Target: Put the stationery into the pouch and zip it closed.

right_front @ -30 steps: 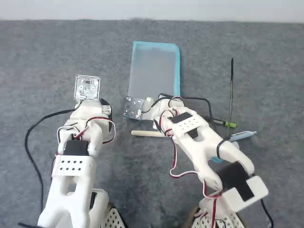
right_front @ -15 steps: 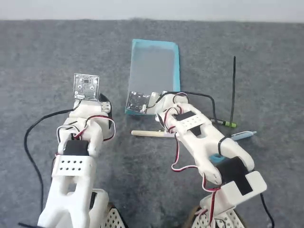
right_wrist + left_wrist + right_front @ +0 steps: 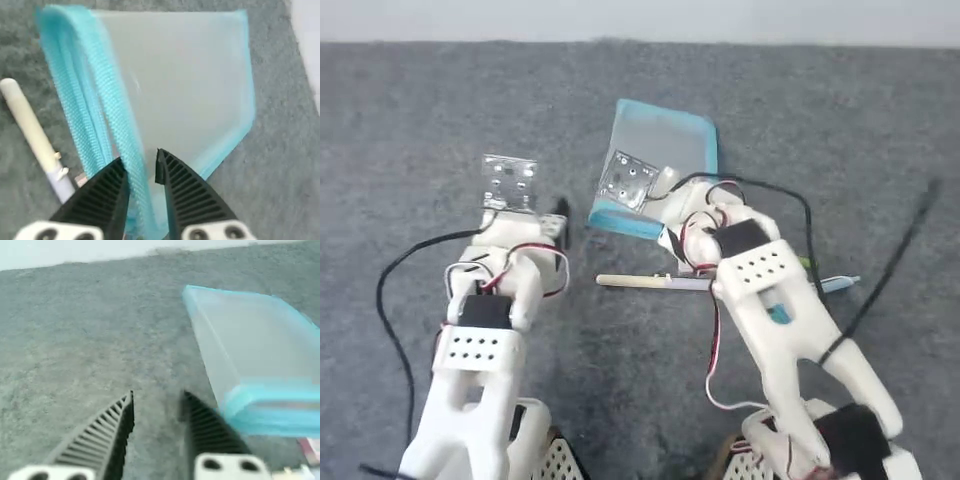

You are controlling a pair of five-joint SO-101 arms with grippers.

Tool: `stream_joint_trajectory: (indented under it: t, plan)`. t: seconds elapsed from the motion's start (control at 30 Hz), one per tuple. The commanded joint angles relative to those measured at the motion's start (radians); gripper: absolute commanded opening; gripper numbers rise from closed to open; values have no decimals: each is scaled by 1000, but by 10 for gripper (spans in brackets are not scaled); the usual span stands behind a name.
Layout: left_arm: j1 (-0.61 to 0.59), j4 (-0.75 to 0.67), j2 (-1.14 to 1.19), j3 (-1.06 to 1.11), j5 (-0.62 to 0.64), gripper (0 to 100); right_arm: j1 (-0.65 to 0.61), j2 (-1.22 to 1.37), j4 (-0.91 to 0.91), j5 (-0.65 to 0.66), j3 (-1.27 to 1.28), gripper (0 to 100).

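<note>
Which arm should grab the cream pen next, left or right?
Right, probably. The right gripper has its fingers shut on the blue edge of the pouch, but it can let go once the left one holds the pouch. The left gripper is open and empty beside the pouch, and the cream pen lies between the arms.

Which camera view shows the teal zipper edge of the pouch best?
The right wrist view: the woven teal edge of the pouch lies close up, between the jaws of the right gripper. In the high view an arm partly covers that edge. The left wrist view shows it from the side, farther off.
</note>
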Motion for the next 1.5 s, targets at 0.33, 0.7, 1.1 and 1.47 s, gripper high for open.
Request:
stream_joint_trajectory:
  t: [0.33,0.7,1.1,1.47]
  plan:
    - [58,25,-5,-8,-86,195,-101,-74,283,-18,-212,8]
    - [97,227,-275,1,-109,197,-13,131,275,-46,-362,8]
    - [130,206,-322,44,-115,197,-84,142,346,-41,-361,8]
    - [84,52,-114,39,-143,197,-145,-127,383,-5,-233,8]
